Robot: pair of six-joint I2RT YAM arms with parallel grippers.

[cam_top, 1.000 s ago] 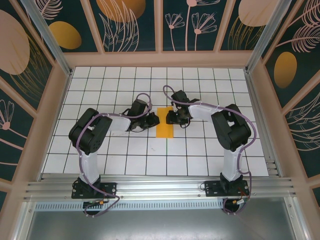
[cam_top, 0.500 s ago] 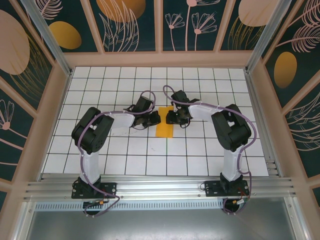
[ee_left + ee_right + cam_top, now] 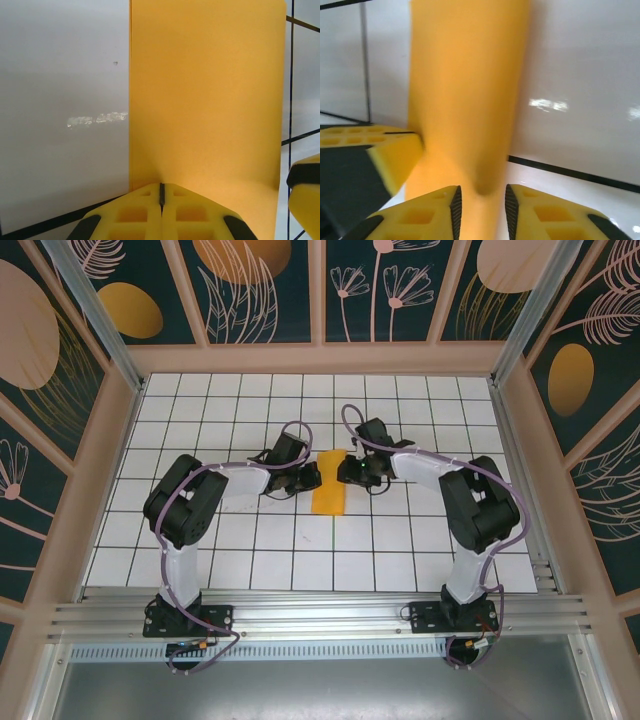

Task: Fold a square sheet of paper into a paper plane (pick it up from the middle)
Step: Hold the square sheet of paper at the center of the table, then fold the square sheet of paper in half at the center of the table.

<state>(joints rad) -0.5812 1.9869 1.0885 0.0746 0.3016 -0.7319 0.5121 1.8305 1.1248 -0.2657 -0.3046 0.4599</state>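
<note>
sheet (image 3: 330, 490) lies mid-table (image 3: 400, 540), betw the two grippers, long axis running away from the bases. reads as a narrow strip, approx one tile wide, two long; looks folded in half along the centre line. far end a bit lifted/skewed.

l gripper (image 3: 313, 478) at sheet's l edge: fingers (image 3: 135, 215) fully together, only a hairline seam, paper edge running under the l finger, so looks pinched.

r gripper (image 3: 343, 473) at r edge, opposite: fingers (image 3: 540, 215) narrow, a raised ridge of paper filling the gap betw them; not gripping it yet.

progress est: early. centre fold seems done. no nose corners turned in, no point, no wings visible. left to do: likely corner folds, wing folds, final crease. both arms at the same strip, thin paper, so tear/crumple risk if they pull apart.
</note>
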